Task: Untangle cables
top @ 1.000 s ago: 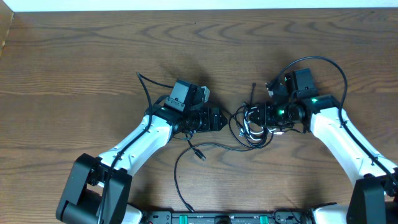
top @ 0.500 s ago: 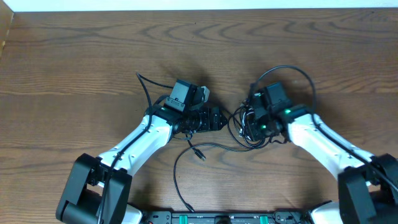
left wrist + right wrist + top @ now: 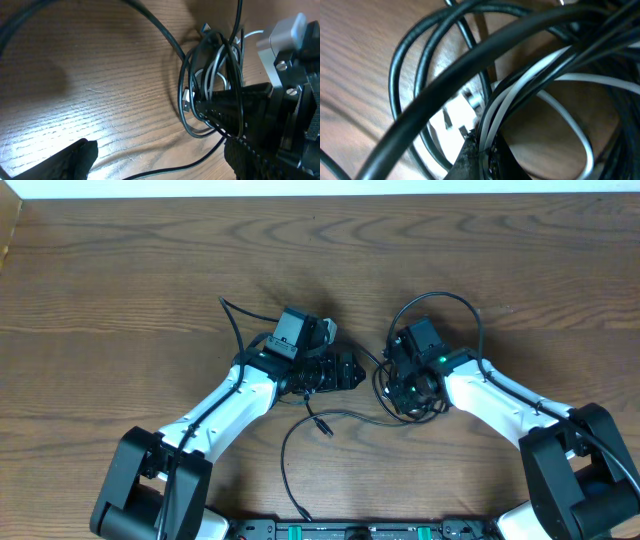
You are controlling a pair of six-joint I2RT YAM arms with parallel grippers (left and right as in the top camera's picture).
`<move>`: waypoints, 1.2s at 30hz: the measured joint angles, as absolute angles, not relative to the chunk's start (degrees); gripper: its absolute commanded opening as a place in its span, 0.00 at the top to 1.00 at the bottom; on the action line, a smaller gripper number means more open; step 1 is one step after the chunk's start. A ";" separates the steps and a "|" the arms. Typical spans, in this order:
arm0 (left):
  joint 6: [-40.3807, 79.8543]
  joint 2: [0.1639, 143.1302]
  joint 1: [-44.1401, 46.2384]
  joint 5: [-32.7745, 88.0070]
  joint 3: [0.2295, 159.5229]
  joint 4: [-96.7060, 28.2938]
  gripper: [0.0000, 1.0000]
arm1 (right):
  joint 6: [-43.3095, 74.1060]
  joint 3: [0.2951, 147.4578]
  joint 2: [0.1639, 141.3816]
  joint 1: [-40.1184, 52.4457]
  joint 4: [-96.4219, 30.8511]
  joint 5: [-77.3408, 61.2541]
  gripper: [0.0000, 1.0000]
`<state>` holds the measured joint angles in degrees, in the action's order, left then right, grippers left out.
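The right gripper (image 3: 480, 155) pinches the tangled cables (image 3: 212, 75)
Its tips squeeze the whitish strand (image 3: 570, 77) among them; the left gripper (image 3: 350, 370) sits just beside, spread wide, holding nothing.

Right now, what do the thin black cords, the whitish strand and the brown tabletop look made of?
Thin black cords: probably rubber or plastic sheathing, smooth, slight sheen. Whitish strand: likely similar plastic sheathing, glossy. Brown tabletop: wood or wood-look laminate, visible grain.
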<state>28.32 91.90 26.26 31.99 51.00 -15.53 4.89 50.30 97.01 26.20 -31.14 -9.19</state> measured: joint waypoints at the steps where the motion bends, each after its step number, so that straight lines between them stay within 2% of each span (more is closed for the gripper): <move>1: 28.32 91.90 26.26 31.86 51.00 -15.55 0.13 | 4.86 50.76 97.01 26.11 -32.86 -9.08 0.99; 7: 28.32 91.90 26.26 31.33 51.00 -15.53 0.13 | 4.99 57.17 96.84 24.95 -44.97 -8.12 0.98; 12: 28.32 91.90 26.26 31.29 51.00 -15.53 0.13 | 5.41 63.44 94.52 24.93 -49.91 -9.96 0.98; 20: 28.32 91.90 25.23 26.98 51.00 -18.02 0.15 | 4.69 67.83 91.85 25.28 -42.98 -24.23 0.99; 24: 28.34 91.90 21.93 25.26 51.00 -20.95 0.15 | 6.74 65.30 92.79 27.20 -38.35 -16.73 0.99; 29: 28.49 91.90 17.56 24.69 51.00 -23.09 0.15 | 14.50 62.35 99.66 28.03 -42.44 -3.49 0.99; 32: 28.69 91.90 16.86 26.94 51.00 -21.58 0.15 | 16.51 62.02 100.29 27.97 -42.22 -0.67 0.93; 36: 28.75 91.90 16.93 31.75 51.00 -18.63 0.15 | 17.45 62.04 100.20 27.97 -41.60 -0.38 0.93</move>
<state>28.75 91.90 16.93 31.75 51.00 -18.63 17.45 62.04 100.20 27.97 -41.60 -0.38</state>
